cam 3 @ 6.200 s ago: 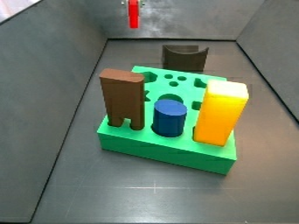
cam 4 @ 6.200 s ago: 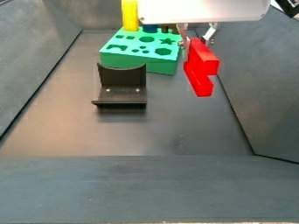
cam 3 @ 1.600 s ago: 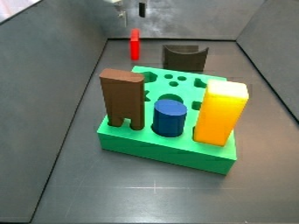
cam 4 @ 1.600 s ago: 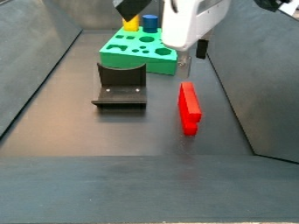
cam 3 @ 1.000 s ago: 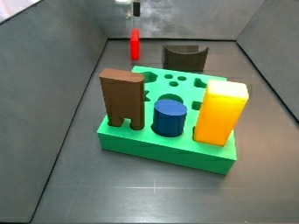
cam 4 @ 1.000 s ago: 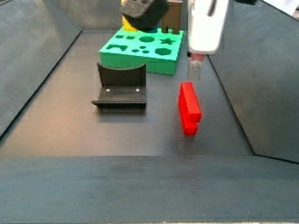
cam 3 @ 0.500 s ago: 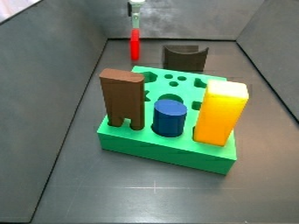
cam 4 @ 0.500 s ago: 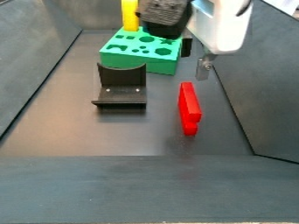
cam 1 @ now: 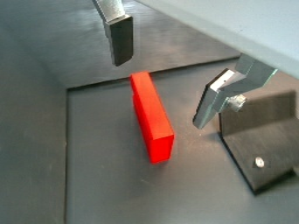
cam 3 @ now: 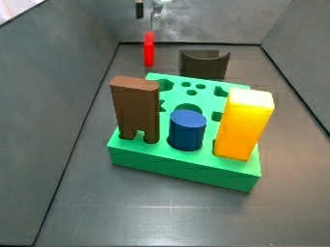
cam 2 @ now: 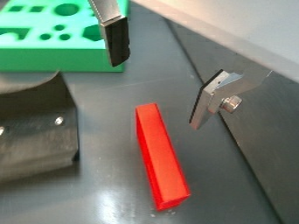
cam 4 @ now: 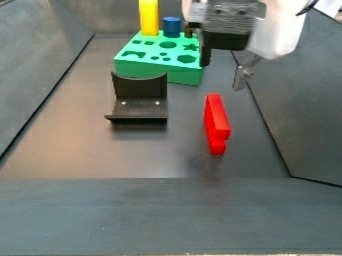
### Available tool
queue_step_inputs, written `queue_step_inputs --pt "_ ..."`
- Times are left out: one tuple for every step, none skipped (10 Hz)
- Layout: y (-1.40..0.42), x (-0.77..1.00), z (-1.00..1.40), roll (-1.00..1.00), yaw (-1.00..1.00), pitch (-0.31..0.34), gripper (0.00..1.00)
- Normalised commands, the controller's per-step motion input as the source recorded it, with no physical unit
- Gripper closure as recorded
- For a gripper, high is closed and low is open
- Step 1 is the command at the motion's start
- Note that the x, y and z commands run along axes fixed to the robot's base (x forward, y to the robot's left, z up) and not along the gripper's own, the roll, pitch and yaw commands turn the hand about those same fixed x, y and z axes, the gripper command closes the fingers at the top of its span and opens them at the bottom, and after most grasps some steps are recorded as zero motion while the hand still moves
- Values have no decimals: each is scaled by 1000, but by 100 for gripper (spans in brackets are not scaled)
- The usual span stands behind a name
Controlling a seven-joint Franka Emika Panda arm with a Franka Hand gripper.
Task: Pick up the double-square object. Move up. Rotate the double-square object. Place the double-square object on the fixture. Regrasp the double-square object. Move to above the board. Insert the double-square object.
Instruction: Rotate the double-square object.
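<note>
Between the spread fingers (cam 1: 121, 39), nothing held: gripper (cam 2: 160, 74) open, raised above the double-square object (cam 2: 162, 165). Object lies on the dark floor (cam 4: 160, 150), beside the fixture (cam 4: 136, 98), apart from the board (cam 4: 163, 55).

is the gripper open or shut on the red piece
Open. In a wrist view the gripper hangs above the double-square object, fingers spread apart, touching nothing; the piece lies on the floor.

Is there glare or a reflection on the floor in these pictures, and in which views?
In a wrist view the glossy floor mirrors the double-square object faintly below it; the open tool hangs above, sharp. In a side view a soft pale sheen lies beside the fixture. In a side view the board shows no glare.
</note>
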Motion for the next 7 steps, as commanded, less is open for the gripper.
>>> queue_step_inputs --pt "6 40 -34 7 1000 -8 0" --pt "6 40 -34 8 1000 -9 0" --pt "6 40 -34 8 1000 -9 0" --pt "6 40 -34 9 1000 -11 0" --pt "5 40 -34 10 1000 -11 0" --pt "5 40 -34 11 1000 -13 0" --pt "5 40 -34 12 1000 -14 0"
